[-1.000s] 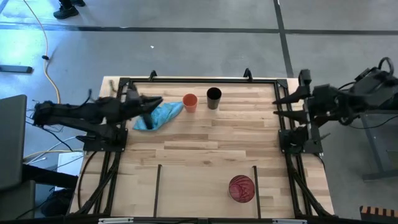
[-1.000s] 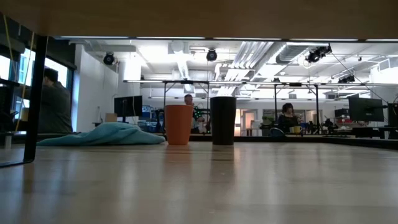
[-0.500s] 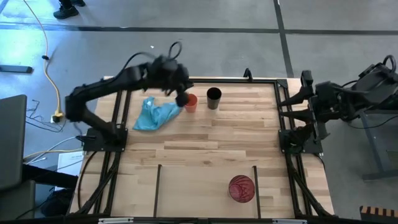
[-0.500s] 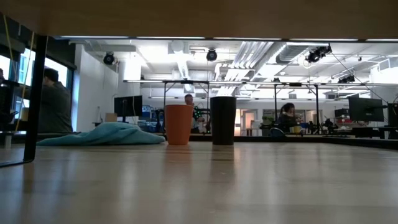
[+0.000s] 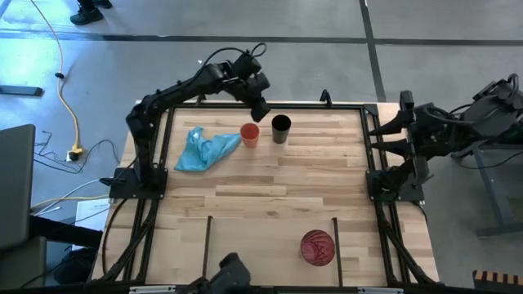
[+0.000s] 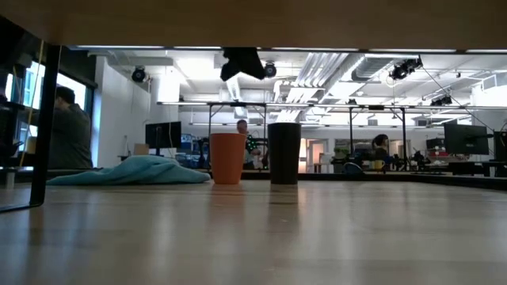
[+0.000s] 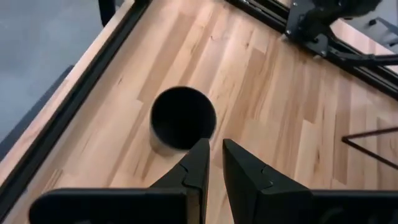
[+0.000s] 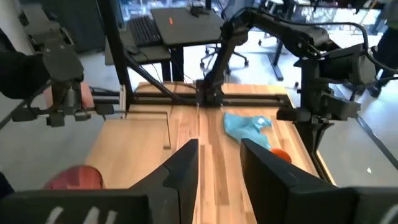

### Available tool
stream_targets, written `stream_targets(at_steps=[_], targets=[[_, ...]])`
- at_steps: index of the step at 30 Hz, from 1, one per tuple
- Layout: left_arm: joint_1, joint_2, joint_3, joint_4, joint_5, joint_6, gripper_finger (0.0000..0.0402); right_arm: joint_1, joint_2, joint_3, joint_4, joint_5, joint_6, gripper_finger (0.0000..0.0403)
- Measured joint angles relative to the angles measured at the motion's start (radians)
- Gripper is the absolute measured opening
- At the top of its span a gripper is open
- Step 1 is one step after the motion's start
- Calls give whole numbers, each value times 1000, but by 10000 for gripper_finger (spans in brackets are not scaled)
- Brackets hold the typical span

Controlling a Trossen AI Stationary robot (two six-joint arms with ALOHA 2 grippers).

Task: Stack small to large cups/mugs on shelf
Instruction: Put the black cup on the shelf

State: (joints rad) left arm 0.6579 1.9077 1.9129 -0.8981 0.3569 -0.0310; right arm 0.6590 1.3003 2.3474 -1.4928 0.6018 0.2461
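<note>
- The left gripper (image 5: 262, 110) hangs above the far edge of the bench (image 5: 270, 184), at about 12 o'clock from the bench's middle, between the orange cup (image 5: 250, 135) and the black cup (image 5: 281, 129).
- In the left wrist view its fingers (image 7: 198, 163) stand nearly together with a narrow gap, grasping nothing, just beside the black cup's (image 7: 183, 118) open mouth.
- In the low view only the tip of the left gripper (image 6: 242, 63) shows, above the two cups and clear of them.
- The orange cup (image 6: 227, 158) and the black cup (image 6: 284, 153) stand upright side by side, near each other but apart.
- The red-pink cup (image 5: 318, 247) sits at about 5 o'clock, on the plank section between the two thin black bars (image 5: 206, 239), just beside the right-hand bar.
- The blue cloth (image 5: 204, 150) lies crumpled at about 10 o'clock, just beside the orange cup.
- The right gripper (image 5: 377, 132) waits at the bench's 3 o'clock edge; in its wrist view its fingers (image 8: 185, 163) stand parted, grasping nothing.
</note>
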Motion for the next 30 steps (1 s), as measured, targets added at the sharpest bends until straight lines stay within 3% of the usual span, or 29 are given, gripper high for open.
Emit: stream_targets(at_steps=[20,26,30], targets=[[-19,128,1,139,-40,-162,35,0,-14,0,-52,46,-71,114],[-40,135,1,142,-141,-184,35,0,-14,0,-52,46,-71,114],[-39,135,1,141,-149,-190,35,0,-14,0,-52,46,-67,114]])
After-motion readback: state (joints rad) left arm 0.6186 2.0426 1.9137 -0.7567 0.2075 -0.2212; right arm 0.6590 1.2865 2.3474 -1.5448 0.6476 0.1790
